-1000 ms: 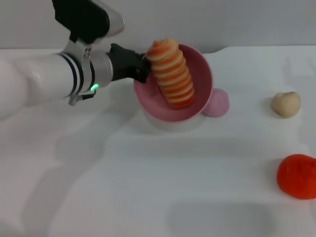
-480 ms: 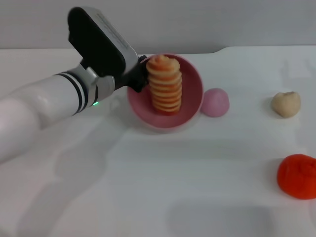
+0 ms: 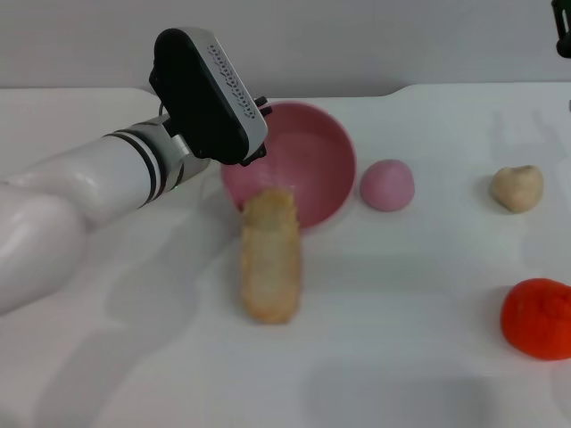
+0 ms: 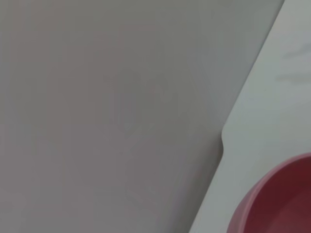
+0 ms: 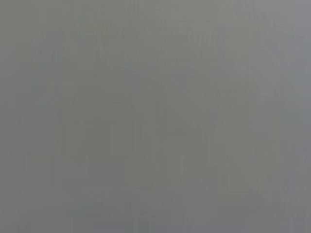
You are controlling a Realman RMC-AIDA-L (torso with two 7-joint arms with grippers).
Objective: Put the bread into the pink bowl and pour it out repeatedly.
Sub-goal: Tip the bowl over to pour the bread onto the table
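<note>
pour step looks nearly done: the left end effector [image 3: 252,134] holds the round glossy pink plastic bowl [image 3: 303,169] tipped on its side by the far-left rim, its fingers hidden so apart or clamped can't be told, and the elongated toy bread loaf [image 3: 270,254] is tumbling out over the bowl's lip, tan underside up. next move by judgement: right the bowl, let go, then pick the loaf and drop it back in. right end effector [image 3: 564,27] is moving into view at the far right edge, state unclear.
</note>
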